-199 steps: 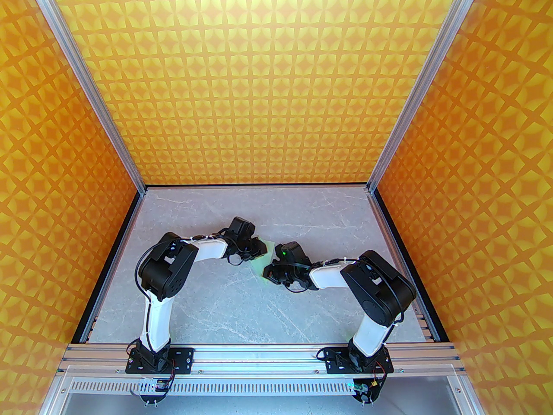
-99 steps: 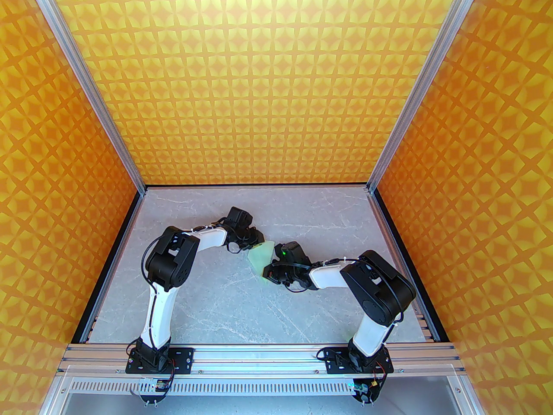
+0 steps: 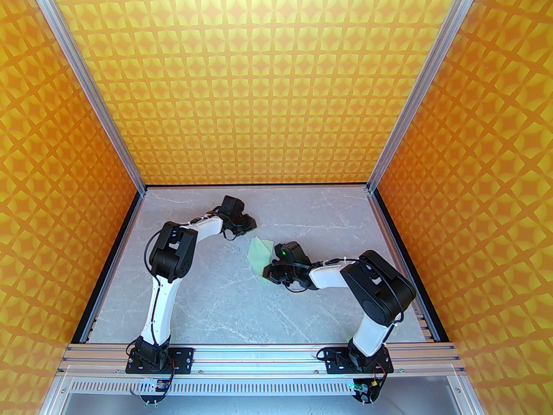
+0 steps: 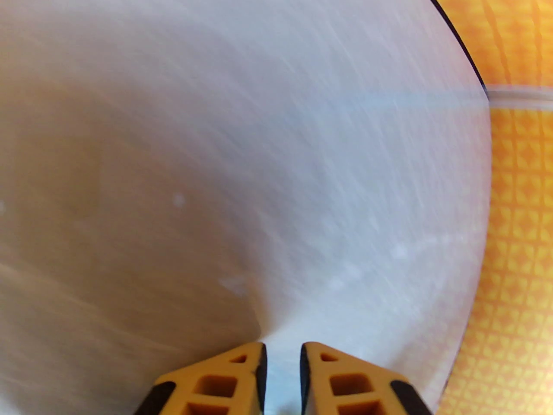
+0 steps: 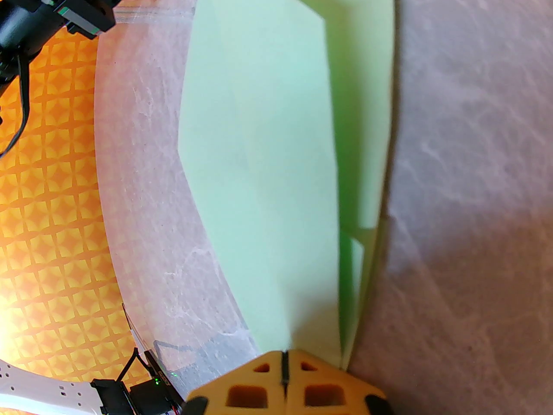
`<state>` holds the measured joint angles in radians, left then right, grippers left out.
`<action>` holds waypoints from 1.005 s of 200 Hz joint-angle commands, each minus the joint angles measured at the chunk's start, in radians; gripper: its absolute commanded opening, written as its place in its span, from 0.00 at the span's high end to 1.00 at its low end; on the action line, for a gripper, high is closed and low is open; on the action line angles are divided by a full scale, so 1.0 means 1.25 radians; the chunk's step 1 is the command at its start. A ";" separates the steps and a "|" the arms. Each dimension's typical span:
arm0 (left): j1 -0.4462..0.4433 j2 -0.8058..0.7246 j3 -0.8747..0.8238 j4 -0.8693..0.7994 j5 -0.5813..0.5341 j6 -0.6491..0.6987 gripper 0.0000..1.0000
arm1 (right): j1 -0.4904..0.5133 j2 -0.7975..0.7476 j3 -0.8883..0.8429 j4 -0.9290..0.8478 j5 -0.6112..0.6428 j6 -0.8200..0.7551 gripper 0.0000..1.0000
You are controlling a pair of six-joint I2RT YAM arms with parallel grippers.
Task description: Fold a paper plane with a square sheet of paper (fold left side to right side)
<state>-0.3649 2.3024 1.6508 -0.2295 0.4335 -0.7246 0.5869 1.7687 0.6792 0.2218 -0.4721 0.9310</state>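
Observation:
The sheet of paper (image 3: 260, 252) is pale mint green, creased into a pointed shape, and lies mid-table. In the right wrist view the sheet of paper (image 5: 268, 145) stretches away from the fingertips, with a folded flap slightly raised along its right edge. My right gripper (image 3: 267, 275) is shut, and its tips (image 5: 284, 361) rest on the sheet's near end. Whether paper is pinched between them I cannot tell. My left gripper (image 3: 250, 222) hovers behind and left of the sheet, apart from it. A narrow gap separates its yellow fingers (image 4: 242, 374), with nothing between them.
The grey marbled table (image 3: 216, 301) is boxed in by orange patterned walls (image 3: 276, 80) at the back and both sides. The left arm's black wrist (image 5: 52, 7) appears at the top left of the right wrist view. The table's far edge (image 4: 479, 84) is well away from the left gripper.
My left gripper has pulled back and to the left, off the sheet, which now lies uncovered with its flap showing. The right arm has stayed put.

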 commanded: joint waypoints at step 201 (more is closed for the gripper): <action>-0.149 -0.118 -0.307 0.157 0.010 -0.084 0.82 | 0.005 -0.016 0.162 -0.382 0.022 -0.114 0.92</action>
<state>-0.5442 2.1338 1.3014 -0.0250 0.4789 -0.8368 0.5877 1.7287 0.8272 -0.1665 -0.4450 0.8188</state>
